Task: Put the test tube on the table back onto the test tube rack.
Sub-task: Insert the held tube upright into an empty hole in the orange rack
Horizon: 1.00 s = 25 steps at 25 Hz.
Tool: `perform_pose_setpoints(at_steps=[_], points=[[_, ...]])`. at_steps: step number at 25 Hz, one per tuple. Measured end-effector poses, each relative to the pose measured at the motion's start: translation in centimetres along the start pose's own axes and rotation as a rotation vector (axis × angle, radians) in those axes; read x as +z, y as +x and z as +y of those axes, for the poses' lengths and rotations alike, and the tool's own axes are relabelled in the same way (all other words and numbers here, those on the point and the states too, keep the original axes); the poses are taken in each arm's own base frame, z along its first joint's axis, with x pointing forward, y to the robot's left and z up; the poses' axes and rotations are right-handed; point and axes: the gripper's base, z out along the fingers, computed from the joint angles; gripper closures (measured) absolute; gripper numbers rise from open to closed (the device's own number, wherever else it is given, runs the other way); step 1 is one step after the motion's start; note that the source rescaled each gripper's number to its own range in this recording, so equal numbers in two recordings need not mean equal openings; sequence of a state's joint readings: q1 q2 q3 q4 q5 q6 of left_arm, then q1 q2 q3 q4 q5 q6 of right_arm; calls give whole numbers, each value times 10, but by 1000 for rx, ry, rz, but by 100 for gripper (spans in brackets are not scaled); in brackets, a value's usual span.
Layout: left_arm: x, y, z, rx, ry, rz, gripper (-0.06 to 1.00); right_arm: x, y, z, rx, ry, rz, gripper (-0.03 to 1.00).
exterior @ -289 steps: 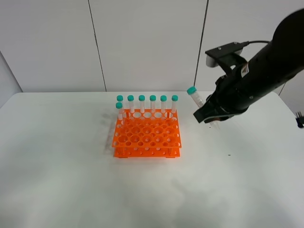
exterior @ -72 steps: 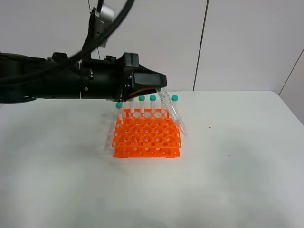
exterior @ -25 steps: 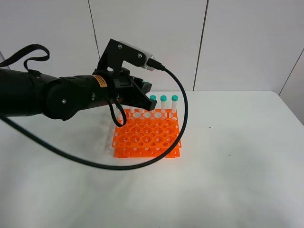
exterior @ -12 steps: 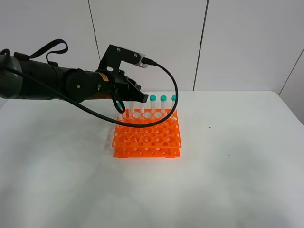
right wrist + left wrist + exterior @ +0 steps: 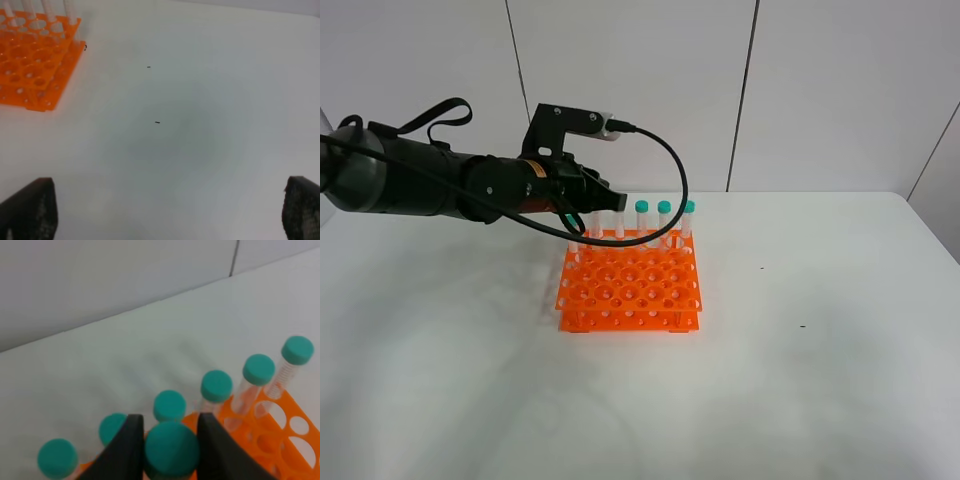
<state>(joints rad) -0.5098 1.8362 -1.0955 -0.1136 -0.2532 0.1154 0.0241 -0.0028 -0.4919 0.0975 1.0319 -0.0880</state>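
The white table (image 5: 800, 400) fills the lower field, with pale wall panels (image 5: 630, 90) behind it. The black left arm (image 5: 430, 185) reaches in from the left of the high view, a black cable (image 5: 672, 190) looping from its wrist over the test tube rack (image 5: 628, 285). The bright orange rack sits at mid-table, its grid of round holes mostly vacant.

The left gripper (image 5: 170, 432) hangs over the rack's rear left part. Its two dark fingers (image 5: 131, 450) are clamped on the teal cap of the test tube (image 5: 171, 451), which stands upright just in front of the rear row. The tube's lower end is hidden, so it cannot be told how far it sits in a hole.

The right gripper (image 5: 165, 210) appears only in its own wrist view, over bare table well away from the rack, with its fingertips (image 5: 30, 210) spread wide apart and nothing between them.

Six other tubes (image 5: 216, 385) with teal caps stand along the rack's rear edge. Small dark specks (image 5: 157, 122) dot the tabletop.
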Motion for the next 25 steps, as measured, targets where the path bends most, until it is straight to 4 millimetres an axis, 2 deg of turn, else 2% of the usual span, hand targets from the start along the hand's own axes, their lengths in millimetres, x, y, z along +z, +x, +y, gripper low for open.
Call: perform_pose_setpoints(at_steps=[12, 19, 25], points=[[0, -3, 2, -65, -6, -33, 94, 0, 0, 0, 0, 0, 0, -3], [5, 6, 2, -63, -7, -10, 94, 0, 0, 0, 0, 0, 0, -3], [5, 6, 2, -63, -7, -13, 94, 0, 0, 0, 0, 0, 0, -3]])
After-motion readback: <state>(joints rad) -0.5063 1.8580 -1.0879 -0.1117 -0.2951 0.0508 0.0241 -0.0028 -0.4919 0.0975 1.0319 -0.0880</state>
